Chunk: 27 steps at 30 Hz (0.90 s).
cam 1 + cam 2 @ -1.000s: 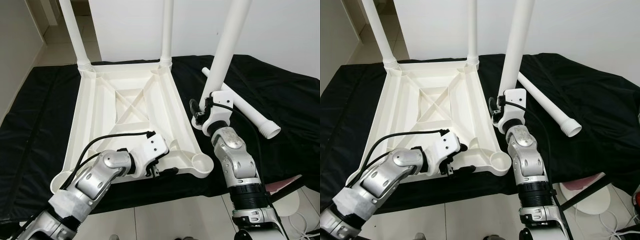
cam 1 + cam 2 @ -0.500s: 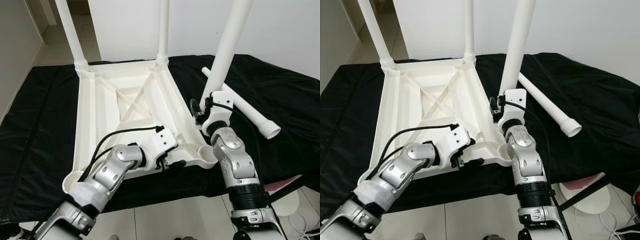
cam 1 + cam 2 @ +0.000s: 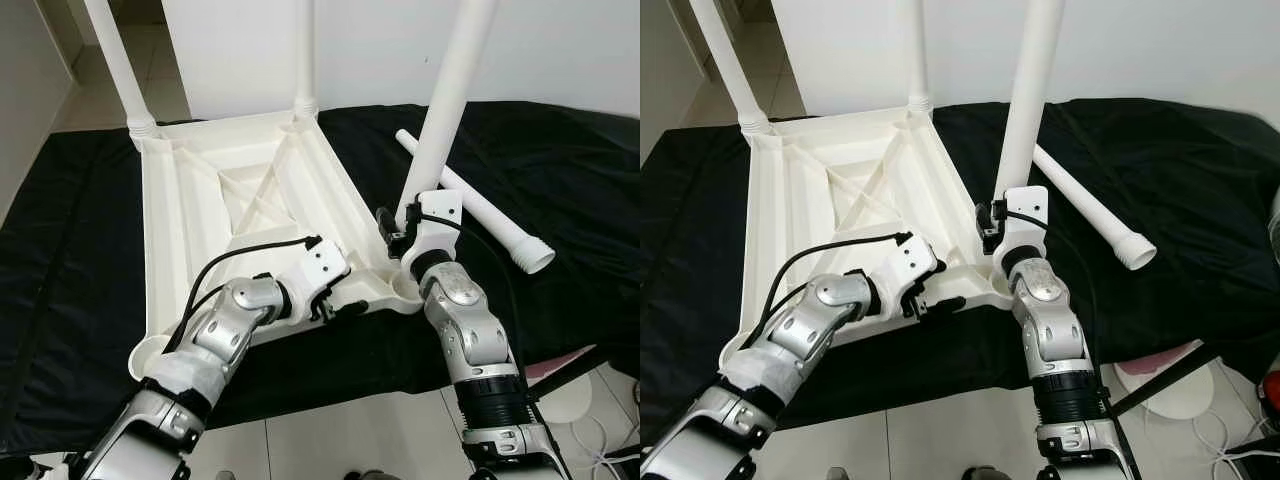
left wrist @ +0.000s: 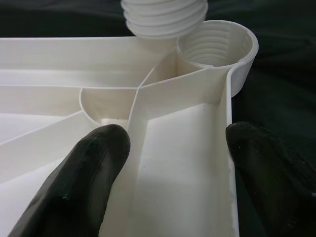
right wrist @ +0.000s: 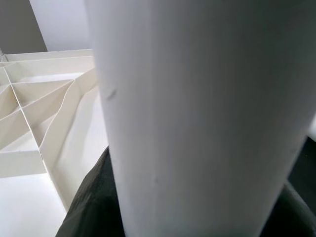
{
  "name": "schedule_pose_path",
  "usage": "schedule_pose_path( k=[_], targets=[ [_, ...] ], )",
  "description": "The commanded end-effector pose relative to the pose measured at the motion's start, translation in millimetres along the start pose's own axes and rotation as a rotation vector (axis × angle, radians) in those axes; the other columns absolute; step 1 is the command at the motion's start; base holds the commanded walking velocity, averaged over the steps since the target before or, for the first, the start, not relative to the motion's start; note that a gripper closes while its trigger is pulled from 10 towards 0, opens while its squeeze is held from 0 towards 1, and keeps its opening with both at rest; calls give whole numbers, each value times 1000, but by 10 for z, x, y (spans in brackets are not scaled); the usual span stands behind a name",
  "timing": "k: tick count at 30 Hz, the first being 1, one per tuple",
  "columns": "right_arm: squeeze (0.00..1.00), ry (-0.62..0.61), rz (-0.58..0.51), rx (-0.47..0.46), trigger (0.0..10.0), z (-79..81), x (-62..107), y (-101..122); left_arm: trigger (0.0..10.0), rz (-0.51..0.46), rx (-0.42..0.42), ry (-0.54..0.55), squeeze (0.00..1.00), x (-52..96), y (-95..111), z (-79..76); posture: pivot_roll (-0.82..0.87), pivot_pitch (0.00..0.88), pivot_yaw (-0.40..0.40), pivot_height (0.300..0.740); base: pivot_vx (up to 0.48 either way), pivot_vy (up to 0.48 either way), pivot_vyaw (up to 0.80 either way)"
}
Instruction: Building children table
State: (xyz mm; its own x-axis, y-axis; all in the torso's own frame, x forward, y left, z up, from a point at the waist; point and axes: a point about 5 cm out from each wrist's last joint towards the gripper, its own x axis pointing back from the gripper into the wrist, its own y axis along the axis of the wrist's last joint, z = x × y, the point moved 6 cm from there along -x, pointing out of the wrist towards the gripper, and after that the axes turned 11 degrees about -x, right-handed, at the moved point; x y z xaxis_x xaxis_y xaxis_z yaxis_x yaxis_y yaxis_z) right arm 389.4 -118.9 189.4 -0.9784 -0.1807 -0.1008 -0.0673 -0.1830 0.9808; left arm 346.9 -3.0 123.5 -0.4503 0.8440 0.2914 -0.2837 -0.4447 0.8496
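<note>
A: How far along?
B: Upturned white plastic tabletop [image 3: 230, 190] on black cloth: two legs in. Left gripper [image 3: 335, 308] spread over its near edge.
A: Right?
B: Right gripper [image 3: 398, 233] clenches third white leg [image 3: 447, 100] above the corner socket [image 4: 217, 42]; fourth [image 3: 478, 216] lies loose.

head stereo: high, looking forward-down, table [image 3: 240, 200] toward 11 o'clock, shared by both eyes | left wrist: very near corner socket [image 4: 217, 42] | right wrist: pressed against leg [image 5: 197, 118]

A black cloth [image 3: 560, 150] covers a raised work surface above the pale tiled floor [image 3: 330, 440] before a plain white wall [image 3: 560, 50].
</note>
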Motion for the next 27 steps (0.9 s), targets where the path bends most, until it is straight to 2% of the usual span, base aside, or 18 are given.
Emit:
schedule_pose_path(
  k=[1, 5, 6, 7, 9, 11, 17, 21, 24, 25, 27],
  targets=[
    [0, 14, 1, 8, 10000, 40, 10, -4, 10000, 87, 2, 401, 0, 173, -141, 498, 19, 51, -1, 740, 0, 0, 0],
    [0, 19, 2, 13, 10000, 48, 18, -13, 10000, 19, 46, 340, 0, 185, -56, 412, 21, 49, 0, 740, 0, 0, 0],
    [0, 20, 3, 13, 10000, 46, 22, -19, 10000, -13, 71, 319, 0, 194, -14, 381, 25, 46, -2, 740, 0, 0, 0],
    [0, 21, 6, 15, 10000, 39, 30, -31, 10000, -97, 104, 263, 0, 218, 117, 294, 27, 45, -4, 740, 0, 0, 0],
    [0, 22, 9, 17, 10000, 29, 44, -46, 10000, -198, 149, 193, 0, 271, 283, 183, 27, 45, -4, 740, 0, 0, 0],
    [0, 23, 9, 19, 10000, 24, 52, -53, 10000, -230, 159, 176, 0, 289, 336, 153, 32, 44, -9, 740, 0, 0, 0],
    [0, 44, 24, 47, 10000, 23, 97, -125, 10000, -243, 197, 162, 0, 290, 377, 51, 40, 46, -22, 740, 0, 0, 0],
    [0, 40, 27, 59, 10000, -30, 141, -149, 10000, -268, 174, 162, 0, 307, 441, -23, 43, 49, -33, 740, 0, 0, 0],
    [0, 27, 22, 67, 10000, -99, 172, -160, 10000, -275, 197, 163, 0, 320, 454, -45, 50, 55, -42, 740, 0, 0, 0],
    [0, -4, 21, 54, 10000, -197, 197, -183, 10000, -279, 221, 161, 0, 327, 449, -60, 51, 58, -45, 740, 0, 0, 0],
    [0, -21, 24, 46, 10000, -241, 207, -201, 10000, -282, 226, 161, 0, 332, 447, -64, 51, 58, -45, 740, 0, 0, 0]
  ],
)
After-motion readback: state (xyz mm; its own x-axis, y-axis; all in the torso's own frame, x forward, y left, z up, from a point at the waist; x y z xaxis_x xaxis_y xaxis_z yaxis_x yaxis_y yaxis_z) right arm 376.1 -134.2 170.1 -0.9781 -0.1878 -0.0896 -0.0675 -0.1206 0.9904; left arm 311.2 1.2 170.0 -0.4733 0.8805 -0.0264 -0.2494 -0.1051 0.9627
